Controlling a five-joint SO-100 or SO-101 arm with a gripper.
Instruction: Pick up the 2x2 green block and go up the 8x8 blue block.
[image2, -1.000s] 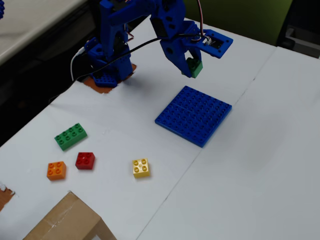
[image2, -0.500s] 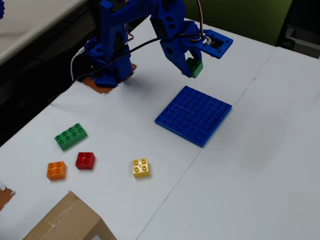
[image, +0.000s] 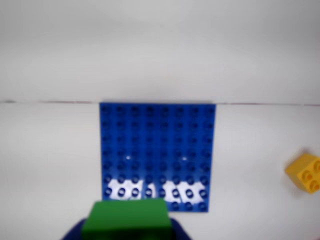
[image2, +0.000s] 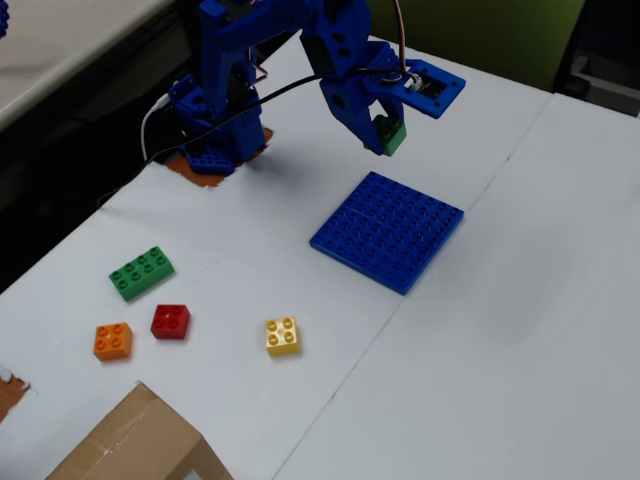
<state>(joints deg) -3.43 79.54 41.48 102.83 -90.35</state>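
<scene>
Fixed view, left to right. Orange brick (image2: 112, 341), long green brick (image2: 141, 272) and red brick (image2: 170, 321) lie near one another on the white counter (image2: 520, 340); a yellow brick (image2: 282, 336) sits apart, toward the centre. A cardboard box (image2: 130, 445) fills the lower left corner. Further right, the blue arm reaches out from its base, and its tool (image2: 385, 138) is closed around the green block (image2: 392, 137), held in the air, clear of the counter. The blue plate (image2: 388, 230) lies flat just below and to the right of the tool, well apart from the loose bricks.

Wrist view. The green block (image: 126, 218) fills the lower edge, gripped by the tool (image: 126, 225); the blue plate (image: 157, 155) lies directly ahead, empty, with the yellow brick (image: 305, 172) at the right margin.

Change over the last second: almost none. Tool and block keep virtually the same position beside the plate's far edge. Judgement: the pick is complete; what remains is carrying the block over the plate and lowering it onto the studs.
</scene>
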